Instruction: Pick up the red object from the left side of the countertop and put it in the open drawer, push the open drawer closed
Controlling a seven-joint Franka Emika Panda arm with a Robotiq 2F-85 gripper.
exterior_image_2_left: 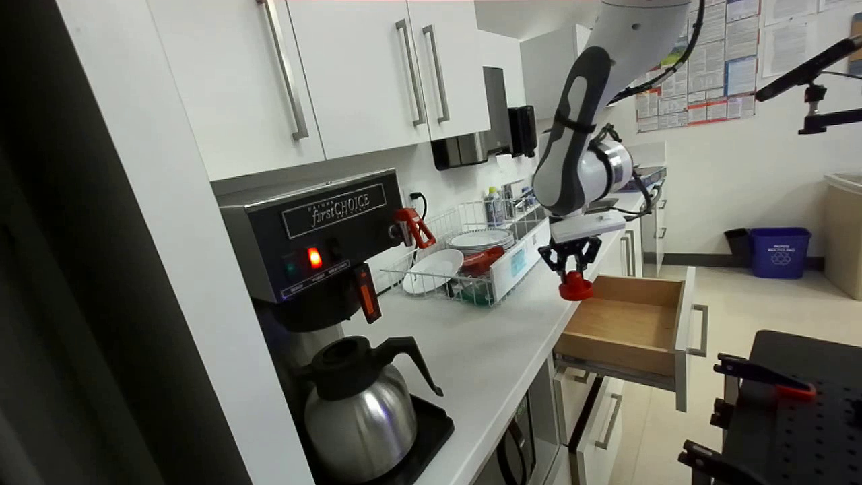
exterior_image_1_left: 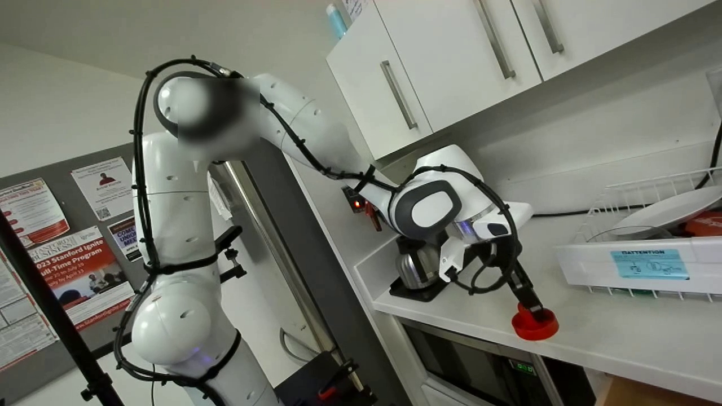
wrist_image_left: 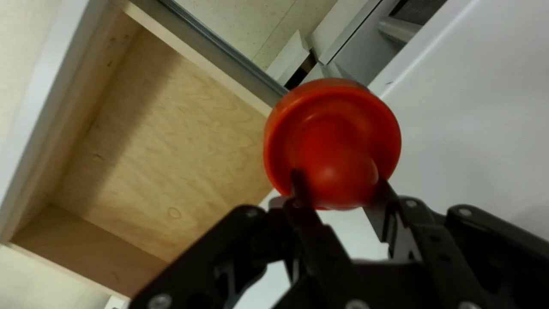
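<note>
Hanging beneath the end effector (exterior_image_2_left: 573,271), the red object (exterior_image_2_left: 576,289) is pinched between its jaws.

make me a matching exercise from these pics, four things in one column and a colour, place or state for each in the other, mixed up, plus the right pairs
Things
1. red object
2. wooden drawer
3. coffee pot
4. recycling bin

Colour, place or state
a. blue
b. standing on a black base
c. gripped by the claw
d. pulled open

Right pairs: 1-c, 2-d, 3-b, 4-a
</note>
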